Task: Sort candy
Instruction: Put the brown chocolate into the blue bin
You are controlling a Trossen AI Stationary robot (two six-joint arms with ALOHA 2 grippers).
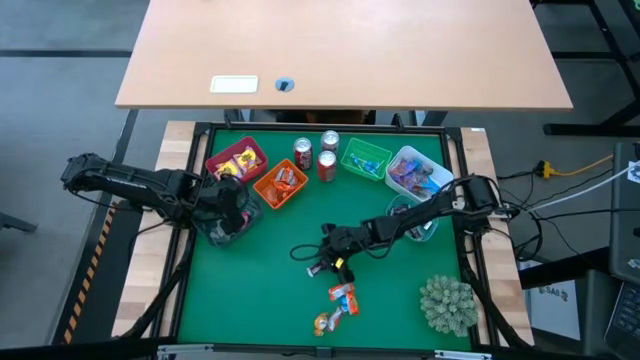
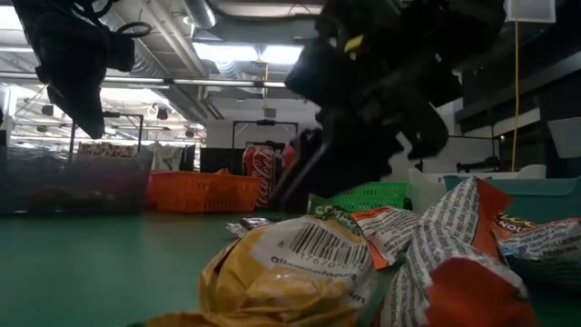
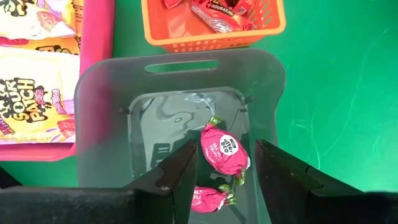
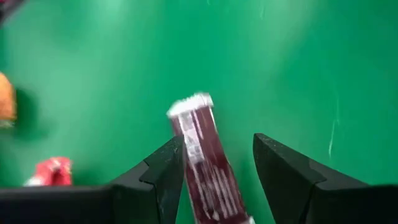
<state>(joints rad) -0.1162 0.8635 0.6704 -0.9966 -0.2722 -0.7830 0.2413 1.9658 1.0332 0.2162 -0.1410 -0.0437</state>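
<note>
My left gripper (image 1: 228, 203) (image 3: 225, 168) hangs open over a grey see-through bin (image 1: 226, 226) (image 3: 99, 106). Two pink wrapped sweets (image 3: 222, 153) lie in the bin below its fingers. My right gripper (image 1: 326, 254) (image 4: 217, 162) is open, low over the green mat, with its fingers on either side of a dark red wrapped bar (image 4: 204, 158) (image 1: 303, 250) that lies on the mat. Whether a finger touches the bar, I cannot tell. More wrapped candy (image 1: 343, 295) (image 1: 325, 322) lies near the mat's near edge and fills the low view's foreground (image 2: 290, 263).
Along the far side stand a pink bin (image 1: 237, 160) of yellow packets, an orange basket (image 1: 281, 184) of red sweets, red cans (image 1: 327, 165), a green basket (image 1: 364, 158) and a pale blue bin (image 1: 415, 172). A spiky plant ball (image 1: 447, 303) sits at the near right corner.
</note>
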